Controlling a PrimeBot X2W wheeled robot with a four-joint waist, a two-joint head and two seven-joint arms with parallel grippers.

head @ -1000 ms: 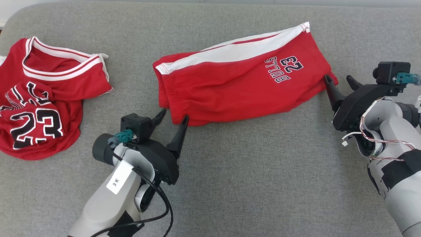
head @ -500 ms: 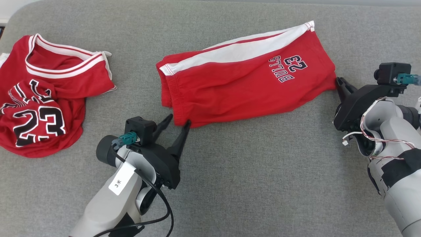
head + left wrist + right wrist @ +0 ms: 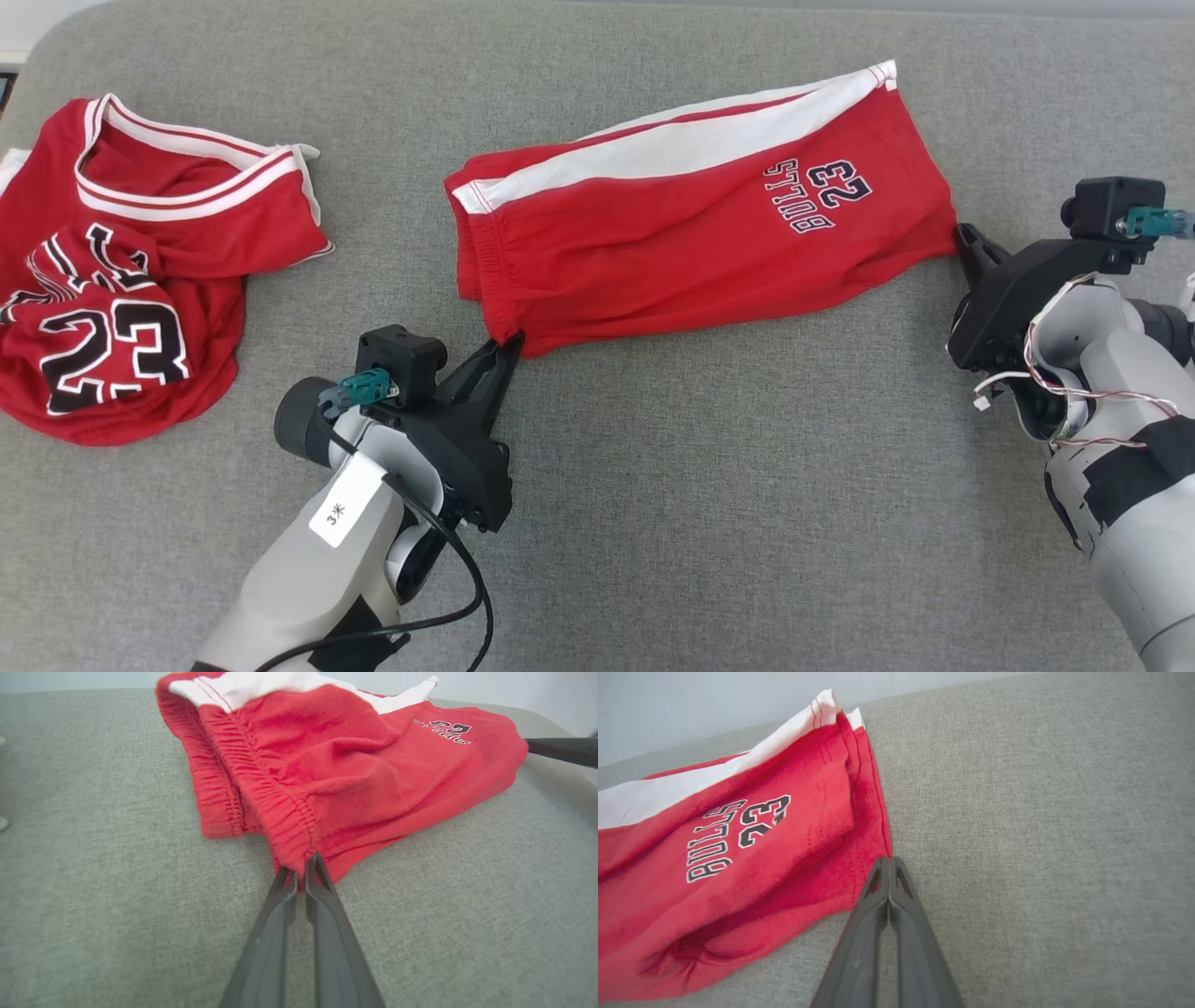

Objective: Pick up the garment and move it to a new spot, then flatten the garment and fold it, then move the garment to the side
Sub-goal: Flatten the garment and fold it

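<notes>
Pickup step: the red shorts lie on the grey cushion, left pincer clamped on their near waistband corner, right pincer pinched shut on the right hem corner; next, lift both together, keeping cloth taut

The worktop is a padded surface covered in grey woven fabric with a fine, even weave. Its rounded corner curves off at the upper left of the head view, where a pale strip of background lies beyond it. Across the top of the right wrist view, a plain, pale blue-grey wall stands behind the worktop's far edge. The light is soft and even, casting only faint shadows.
</notes>
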